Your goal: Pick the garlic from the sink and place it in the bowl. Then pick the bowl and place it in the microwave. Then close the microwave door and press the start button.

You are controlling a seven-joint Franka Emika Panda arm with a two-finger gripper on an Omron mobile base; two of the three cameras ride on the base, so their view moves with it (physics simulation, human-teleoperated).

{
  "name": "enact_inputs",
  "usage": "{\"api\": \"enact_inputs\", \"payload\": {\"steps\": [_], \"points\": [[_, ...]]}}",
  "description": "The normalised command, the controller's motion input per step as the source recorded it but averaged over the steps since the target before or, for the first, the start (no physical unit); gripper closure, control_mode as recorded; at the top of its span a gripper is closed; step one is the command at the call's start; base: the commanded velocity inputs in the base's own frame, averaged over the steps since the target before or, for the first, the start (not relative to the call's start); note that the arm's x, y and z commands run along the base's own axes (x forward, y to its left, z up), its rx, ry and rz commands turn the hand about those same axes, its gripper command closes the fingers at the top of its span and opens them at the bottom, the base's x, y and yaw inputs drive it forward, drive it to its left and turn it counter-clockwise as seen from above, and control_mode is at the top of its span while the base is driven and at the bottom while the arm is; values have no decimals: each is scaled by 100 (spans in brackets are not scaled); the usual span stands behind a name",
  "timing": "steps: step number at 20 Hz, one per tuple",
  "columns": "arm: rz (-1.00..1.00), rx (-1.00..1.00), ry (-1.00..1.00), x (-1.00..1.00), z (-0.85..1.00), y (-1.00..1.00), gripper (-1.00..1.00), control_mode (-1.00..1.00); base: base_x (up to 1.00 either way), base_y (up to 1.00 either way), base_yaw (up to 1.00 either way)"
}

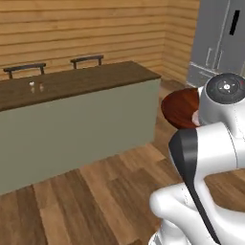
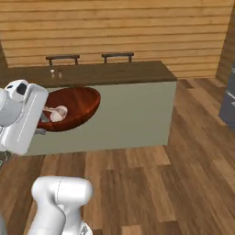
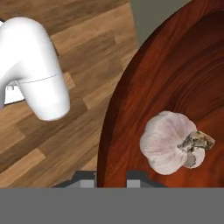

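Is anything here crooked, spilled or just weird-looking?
Nothing is spilled. The one odd sight is the bowl: it hangs in mid-air above the wood floor, clearly tilted in the right base view, pinched at its rim by the fingers. The garlic lies inside it.

Floor (image 2: pixel 151 183): wood planks, light and mid brown, filling lower half of both base views. Standing directly on it: long island counter (image 2: pixel 114 114), pale grey-green sides, dark brown wooden top, centre of frame. On the top, near its left end: two tiny items (image 2: pixel 56 73), too small to identify. Bowl (image 2: pixel 73 108) carries the garlic (image 2: pixel 58 114), resting inside it, left of frame
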Motion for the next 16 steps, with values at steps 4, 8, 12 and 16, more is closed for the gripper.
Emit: {"api": "enact_inputs", "payload": {"steps": [4, 8, 12, 16], "points": [[0, 0, 0, 0, 0, 0, 100, 100, 0, -47, -80], [0, 0, 0, 0, 0, 0, 100, 100, 2, -58, -74], [0, 0, 0, 0, 0, 0, 100, 100, 11, -59, -70], [0, 0, 0, 0, 0, 0, 100, 100, 39, -53, -63]]}}
